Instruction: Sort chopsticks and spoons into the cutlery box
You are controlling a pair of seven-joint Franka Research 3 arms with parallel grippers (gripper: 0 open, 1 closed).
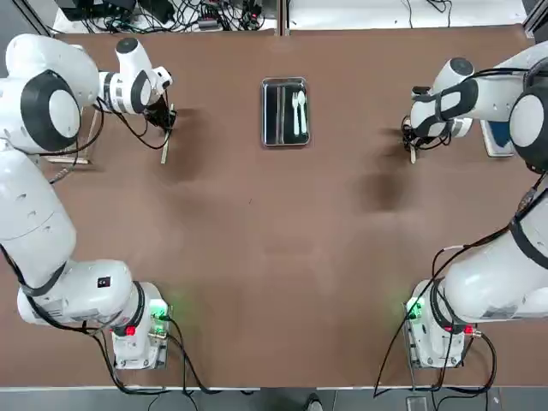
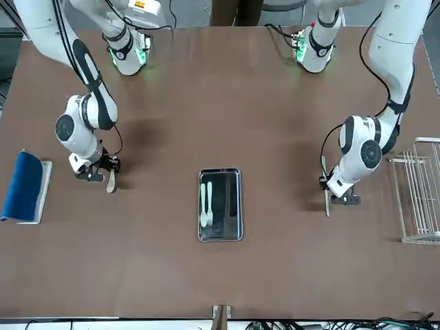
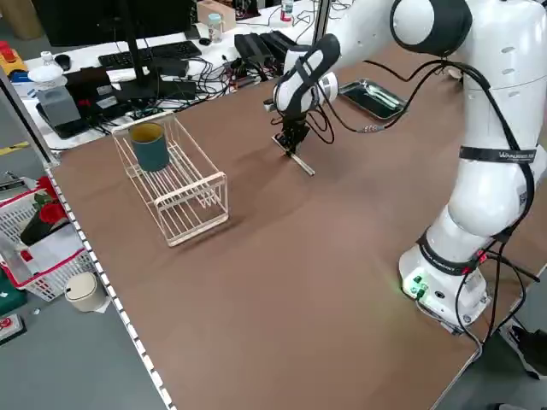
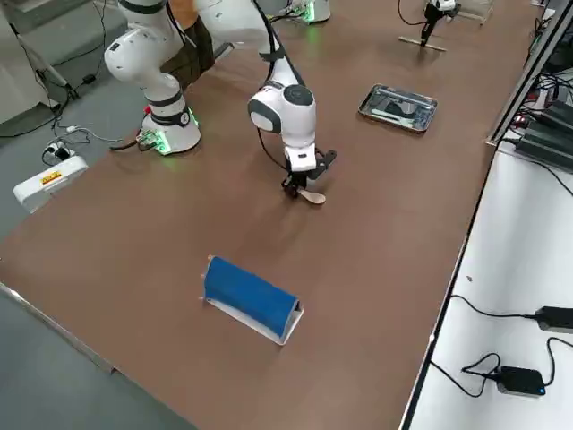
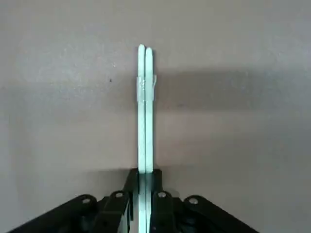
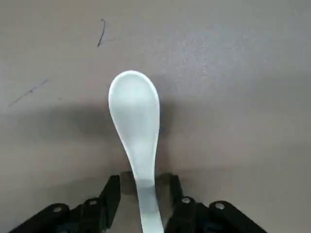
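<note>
Wooden chopsticks (image 5: 145, 121) pinched in shut left jaws; right jaws part-open astride spoon (image 6: 137, 126) handle.

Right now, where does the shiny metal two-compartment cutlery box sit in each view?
Top view: shiny metal cutlery box, upper centre.
Front view: lower centre.
Left side view: upper right, beyond the left arm.
Right side view: upper right.
Left wrist view: not in it.
Right wrist view: not in it.
Shared landmark: white spoon and fork lying inside it.
</note>
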